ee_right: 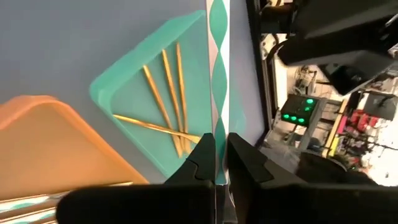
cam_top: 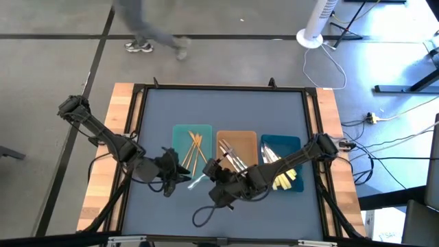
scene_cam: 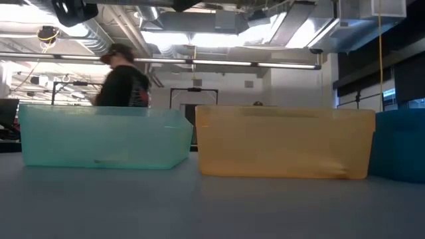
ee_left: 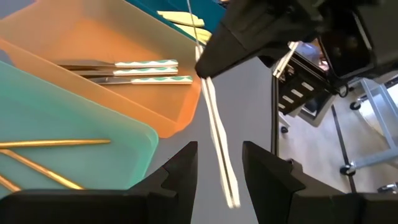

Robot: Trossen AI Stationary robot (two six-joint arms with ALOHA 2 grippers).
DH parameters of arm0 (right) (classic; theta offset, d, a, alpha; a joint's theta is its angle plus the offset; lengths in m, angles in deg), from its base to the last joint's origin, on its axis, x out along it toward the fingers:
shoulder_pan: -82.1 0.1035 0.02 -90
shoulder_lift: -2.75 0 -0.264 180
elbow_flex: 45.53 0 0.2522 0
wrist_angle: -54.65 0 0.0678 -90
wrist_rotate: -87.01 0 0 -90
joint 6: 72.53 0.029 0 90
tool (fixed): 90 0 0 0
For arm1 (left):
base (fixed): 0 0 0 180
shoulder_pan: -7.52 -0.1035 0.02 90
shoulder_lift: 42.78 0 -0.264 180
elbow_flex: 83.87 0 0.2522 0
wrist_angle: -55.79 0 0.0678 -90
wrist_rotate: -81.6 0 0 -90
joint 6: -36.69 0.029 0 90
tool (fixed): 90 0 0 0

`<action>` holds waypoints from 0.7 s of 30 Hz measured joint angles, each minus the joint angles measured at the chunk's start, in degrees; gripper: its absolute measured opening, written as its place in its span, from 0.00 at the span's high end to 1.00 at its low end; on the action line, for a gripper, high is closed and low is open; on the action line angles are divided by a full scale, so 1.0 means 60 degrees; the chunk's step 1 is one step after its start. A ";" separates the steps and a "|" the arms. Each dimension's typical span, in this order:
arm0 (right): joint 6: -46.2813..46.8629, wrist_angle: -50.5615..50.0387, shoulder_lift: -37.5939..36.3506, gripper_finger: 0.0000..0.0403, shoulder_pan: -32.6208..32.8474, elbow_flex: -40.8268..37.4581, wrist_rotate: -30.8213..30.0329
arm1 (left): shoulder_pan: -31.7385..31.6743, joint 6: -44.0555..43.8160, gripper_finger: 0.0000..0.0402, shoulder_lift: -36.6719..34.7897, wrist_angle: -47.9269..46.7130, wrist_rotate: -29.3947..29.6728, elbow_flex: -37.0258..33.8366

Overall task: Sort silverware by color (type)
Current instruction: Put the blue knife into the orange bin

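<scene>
My right gripper (ee_right: 221,163) is shut on a slim silver utensil with a teal-and-white wave pattern (ee_right: 218,74). It hovers near the table's front, before the tan tray (cam_top: 236,137). My left gripper (ee_left: 219,171) is open, and the utensil's free end (ee_left: 224,168) lies between its fingers. The two grippers face each other in front of the teal tray (cam_top: 180,134), the left gripper (cam_top: 177,175) and the right gripper (cam_top: 214,175). Gold utensils (ee_right: 163,93) lie in the teal tray, patterned ones (ee_left: 140,70) in the tan tray, yellow ones (cam_top: 285,180) in the dark-blue tray (cam_top: 291,144). My right gripper pinches the patterned utensil between its two fingers (ee_right: 205,158); the patterned part (ee_right: 218,134) sticks out sideways, crosswise to the fingers. The utensil is lifted clear of the table and reaches toward my left gripper. It is held partway along, and its thin blade shows beyond the other side of the fingers.
The three trays stand side by side mid-table: teal (scene_cam: 99,136), tan (scene_cam: 285,143), dark-blue (scene_cam: 398,146). A black cable loop (cam_top: 204,215) lies near the table's front edge. A person (scene_cam: 123,76) walks beyond the far edge. Bare blue mat lies left of and behind the trays.
</scene>
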 joint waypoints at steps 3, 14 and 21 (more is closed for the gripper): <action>-0.0535 0.0295 0.0000 0.96 -0.0052 0.0000 -0.0066 | -0.0132 -0.0003 0.70 0.0004 -0.0004 0.0015 0.0000; -0.1485 0.1046 0.0004 0.96 -0.0283 0.0000 -0.0599 | -0.0242 0.0001 0.70 0.0004 -0.0008 0.0015 0.0000; -0.1533 0.1349 0.0007 0.96 -0.0354 -0.0004 -0.0715 | -0.0242 0.0001 0.70 0.0004 -0.0015 0.0015 0.0000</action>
